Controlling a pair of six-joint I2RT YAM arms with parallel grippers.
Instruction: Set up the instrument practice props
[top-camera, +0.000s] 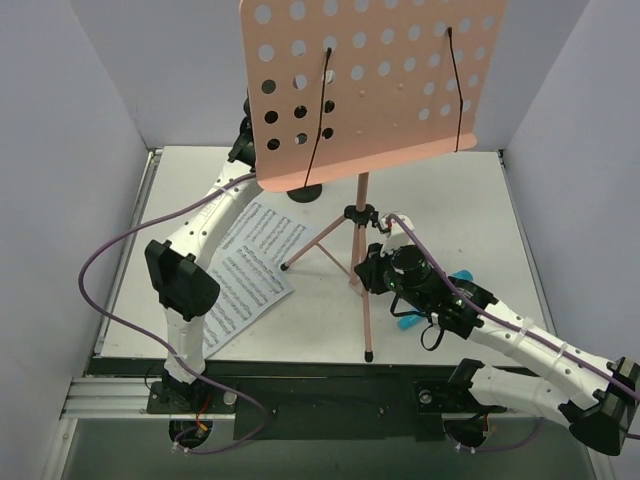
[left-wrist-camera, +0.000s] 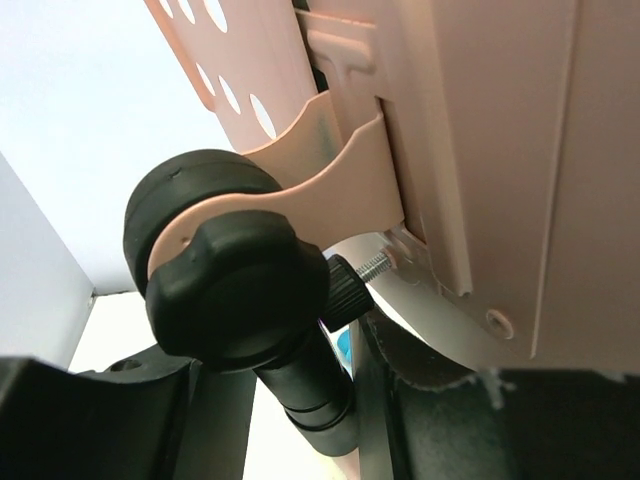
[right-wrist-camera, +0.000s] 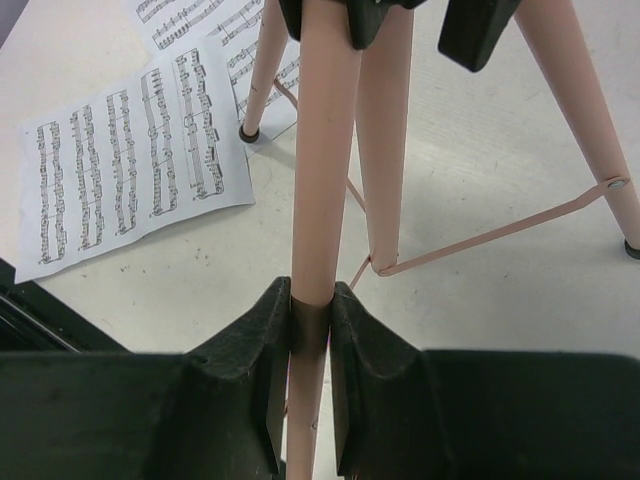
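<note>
Steadiness first: my right tool (right-wrist-camera: 310, 330) clamps a pink tube of the music stand (top-camera: 370, 80), upright on the counter (top-camera: 470, 220) beside the sheets (top-camera: 250, 270); left tool (top-camera: 244, 140) at the tilt knob (left-wrist-camera: 235, 290), a little under half open, so turn gently

On my screen the desk (top-camera: 370, 80) looks like painted sheet metal: pink, smooth, satin. The leg (right-wrist-camera: 322, 150) is a smooth pink tube with a soft sheen. The knob (left-wrist-camera: 235, 290) looks like moulded black plastic, semi-matt, and the screw (left-wrist-camera: 378, 265) beside it is bare bright metal. The sheets (right-wrist-camera: 130, 170) are matt white paper. The table (right-wrist-camera: 480, 290) is white and faintly grainy. The right gripper (right-wrist-camera: 310, 345) has matt black fingers (right-wrist-camera: 240, 370).
</note>
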